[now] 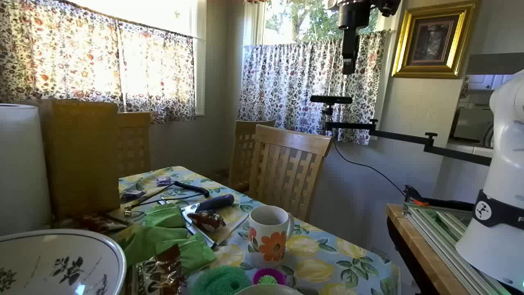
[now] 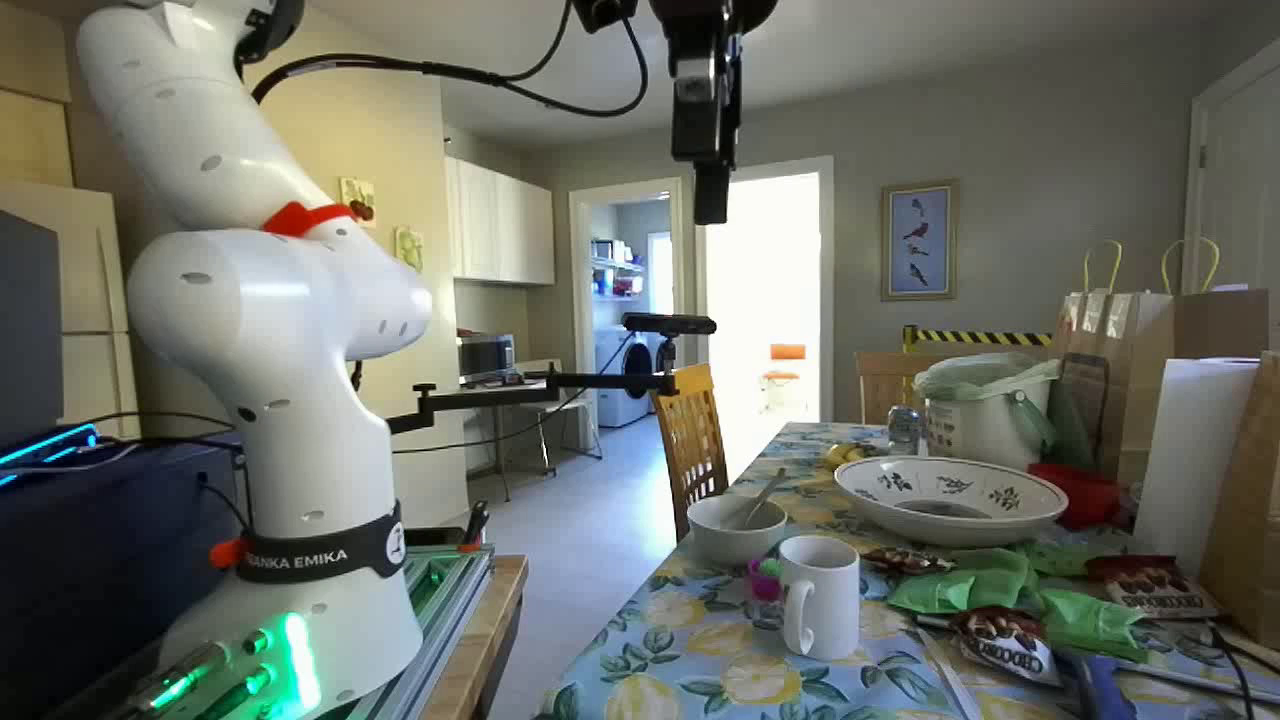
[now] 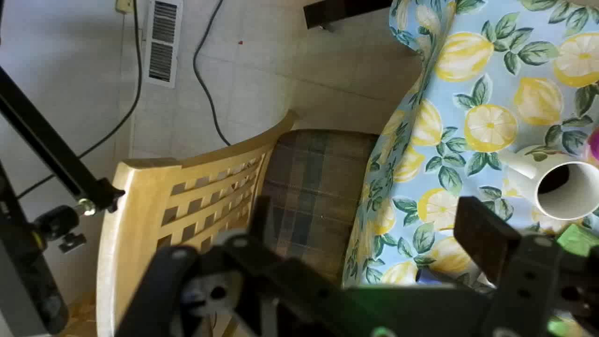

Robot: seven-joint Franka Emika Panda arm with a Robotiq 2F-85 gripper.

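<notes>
We saw the gripper (image 3: pixel 365 220) hanging at the top of both exterior views, its jaws wide apart and nothing between them in the wrist view. Below it we made out a chair (image 3: pixel 311 173) and the edge of the table (image 1: pixel 348 262). The mug (image 1: pixel 268 235) stood upright on the table, low in both exterior views and at the right edge of the wrist view, well apart from the gripper.

We judged a straight descent risky: the chair's back, left of centre in the wrist view, could catch a finger. A low sideways sweep could hook the mug's handle and tip it into the bowl (image 2: pixel 735 545) or the purple cup (image 2: pixel 763 583) nearby. A swing towards the wrist view's left edge could strike the camera stand (image 3: pixel 47 140).

We counted one mug, one bowl with one spoon (image 2: pixel 768 492) in it, one purple cup, one dish (image 2: pixel 930 530), three wrappers (image 2: pixel 1005 645) low in both exterior views, one camera stand and, in an exterior view, three chairs (image 1: pixel 292 141). The green bags (image 2: pixel 985 580) overlapped, so we could not count them.
</notes>
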